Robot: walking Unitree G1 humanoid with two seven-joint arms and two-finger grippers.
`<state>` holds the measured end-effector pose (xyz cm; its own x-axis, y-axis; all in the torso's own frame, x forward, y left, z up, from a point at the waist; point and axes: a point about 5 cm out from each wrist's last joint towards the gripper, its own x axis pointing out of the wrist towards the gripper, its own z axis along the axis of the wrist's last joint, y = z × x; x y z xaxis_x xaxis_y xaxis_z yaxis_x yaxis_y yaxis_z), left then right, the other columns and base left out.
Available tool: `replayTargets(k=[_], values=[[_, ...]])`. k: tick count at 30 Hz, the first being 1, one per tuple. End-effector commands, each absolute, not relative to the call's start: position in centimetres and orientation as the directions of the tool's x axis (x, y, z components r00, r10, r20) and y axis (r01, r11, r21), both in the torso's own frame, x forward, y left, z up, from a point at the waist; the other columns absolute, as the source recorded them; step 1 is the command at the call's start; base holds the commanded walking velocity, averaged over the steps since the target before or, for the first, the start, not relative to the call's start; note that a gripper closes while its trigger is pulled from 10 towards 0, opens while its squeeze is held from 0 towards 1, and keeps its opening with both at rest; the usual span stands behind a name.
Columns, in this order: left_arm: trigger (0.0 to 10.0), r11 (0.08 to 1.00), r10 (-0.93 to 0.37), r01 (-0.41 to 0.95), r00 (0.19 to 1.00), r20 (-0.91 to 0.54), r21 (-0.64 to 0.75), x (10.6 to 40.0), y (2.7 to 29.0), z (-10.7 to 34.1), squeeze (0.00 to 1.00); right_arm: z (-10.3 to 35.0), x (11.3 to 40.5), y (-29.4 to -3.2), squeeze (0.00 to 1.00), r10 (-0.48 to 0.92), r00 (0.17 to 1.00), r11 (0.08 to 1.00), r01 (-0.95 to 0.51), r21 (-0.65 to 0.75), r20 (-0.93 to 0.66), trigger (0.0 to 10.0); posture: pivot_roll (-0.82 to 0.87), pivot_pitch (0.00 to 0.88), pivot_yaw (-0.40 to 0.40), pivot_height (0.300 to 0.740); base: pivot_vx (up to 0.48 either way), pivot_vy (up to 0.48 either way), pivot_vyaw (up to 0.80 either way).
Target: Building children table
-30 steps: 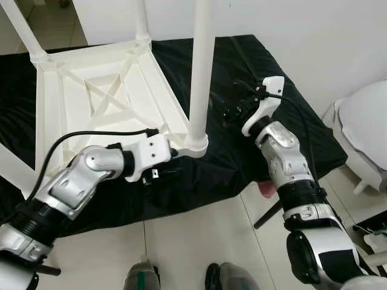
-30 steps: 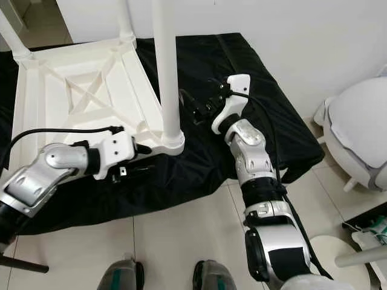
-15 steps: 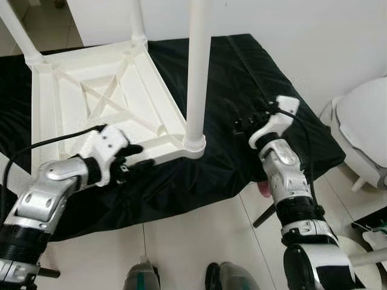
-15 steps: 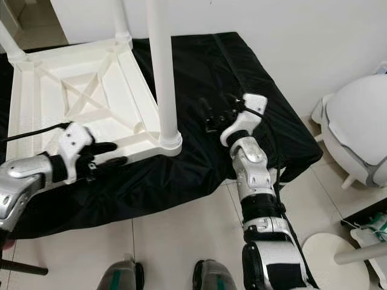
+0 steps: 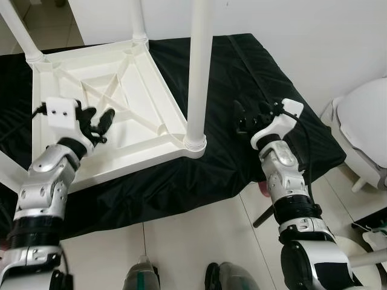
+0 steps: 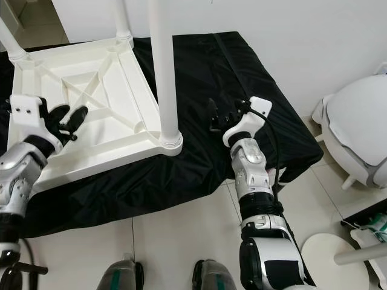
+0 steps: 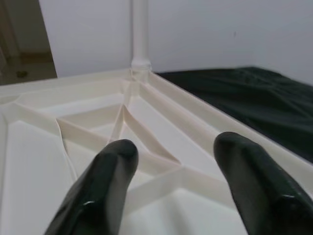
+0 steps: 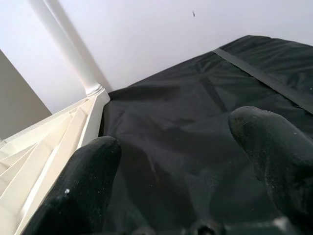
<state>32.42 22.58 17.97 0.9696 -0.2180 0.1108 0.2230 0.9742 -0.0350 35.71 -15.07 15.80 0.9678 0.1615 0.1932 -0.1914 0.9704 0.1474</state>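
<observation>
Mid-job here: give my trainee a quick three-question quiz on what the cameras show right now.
1. True or false: the table lies upside down on the black cloth.
2. What is the left gripper over? A) the table's underside B) the floor C) the cloth
3. Fill in: the right gripper is open, holding ____.

Key: 1 true; 2 A; 3 nothing

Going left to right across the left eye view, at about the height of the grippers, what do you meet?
Left gripper → upturned white table top → upright table leg → right gripper → black cloth → white seat.
</observation>
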Motion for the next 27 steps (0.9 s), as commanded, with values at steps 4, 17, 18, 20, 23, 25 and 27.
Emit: replayTargets(k=[4,17,18,20,23,25,27], values=[[10.0,0.974,-0.199,0.212,0.97,0.142,-0.085,33.2,22.3,17.8,1.0,14.9,35.4,-15.0,1.0,0.16,0.972,0.963,-0.192,0.188,0.175,10.0,0.0,0.058,0.006,0.74,0.0,0.0,0.0],[10.0,0.993,-0.029,0.046,0.989,0.146,-0.109,32.1,23.7,18.1,0.0,14.6,33.3,-16.5,1.0,0.336,0.919,0.93,-0.358,0.079,0.208,10.0,0.01,0.015,0.044,0.74,0.0,0.0,0.0],[10.0,0.993,-0.029,0.046,0.989,0.146,-0.109,32.1,23.7,18.1,0.0,14.6,33.3,-16.5,1.0,0.336,0.919,0.93,-0.358,0.079,0.208,10.0,0.01,0.015,0.044,0.74,0.0,0.0,0.0],[10.0,0.996,-0.046,0.056,0.992,0.119,-0.075,31.8,23.4,17.3,0.0,14.5,33.3,-16.7,0.99,0.389,0.902,0.914,-0.403,0.042,0.186,10.0,0.01,0.006,0.037,0.74,0.0,0.0,0.0],[10.0,0.997,-0.08,0.081,0.993,0.091,-0.014,31.8,22.7,16.5,0.0,14.4,33.2,-16.4,0.0,0.448,0.878,0.889,-0.457,0.014,0.168,10.0,0.01,0.0,0.034,0.74,0.0,0.0,0.0],[10.0,0.992,-0.125,0.124,0.99,0.072,0.012,31.9,21.9,16.0,0.0,14.5,33.3,-16.0,0.0,0.47,0.867,0.878,-0.478,0.01,0.168,10.0,0.02,0.0,0.027,0.74,0.0,0.0,0.0],[10.0,0.985,-0.172,0.17,0.984,0.055,0.043,32.0,21.2,15.6,0.0,14.6,33.4,-15.5,0.0,0.489,0.855,0.867,-0.498,0.009,0.173,10.0,0.03,0.0,0.021,0.74,0.0,0.0,0.0]])
